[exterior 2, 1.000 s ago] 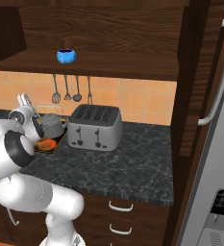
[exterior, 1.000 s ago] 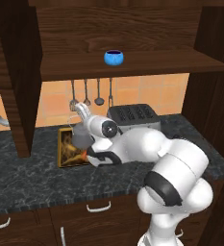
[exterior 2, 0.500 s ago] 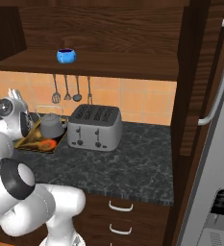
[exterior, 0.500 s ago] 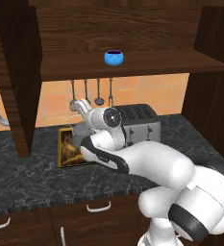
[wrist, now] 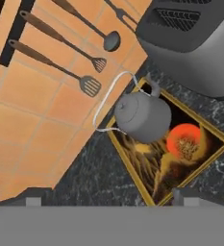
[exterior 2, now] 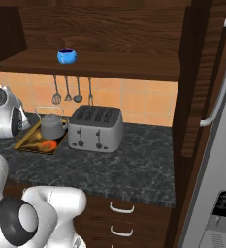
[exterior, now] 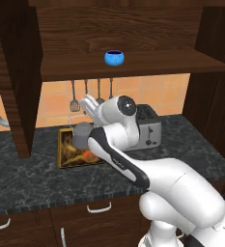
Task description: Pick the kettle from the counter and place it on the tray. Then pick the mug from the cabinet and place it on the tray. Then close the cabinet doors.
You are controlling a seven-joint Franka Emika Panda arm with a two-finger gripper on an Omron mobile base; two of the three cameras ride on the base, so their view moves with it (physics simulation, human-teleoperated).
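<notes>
One relation: the mug [exterior: 114,58] sat on the cabinet [exterior: 133,65] shelf at upper centre of the left base view, well above the gripper [exterior: 88,103], which hung at centre-left just over the kettle [exterior: 82,134].
Kettle: we saw it upright on the tray [exterior: 64,153], toward the tray's far end by the tiled wall; in the hand view kettle [wrist: 143,115] sat mid-frame, wire handle arched toward the upper left, tray [wrist: 214,137] running to the lower right.
Jaws: empty and clear of the kettle; the tips at the bottom edge of the hand view stood wide apart, so we judged them parted.
Step in hand: we judged the kettle placed and the mug next.
Direction of the coming move: up and slightly toward frame right in the left base view; in the right base view the mug [exterior 2: 66,56] lay at upper left.
Mug axis: upright; handle side too small to tell.
Toaster [exterior: 150,128]: just right of the tray, below the reach path.
Cabinet doors [exterior: 15,77]: open.
</notes>
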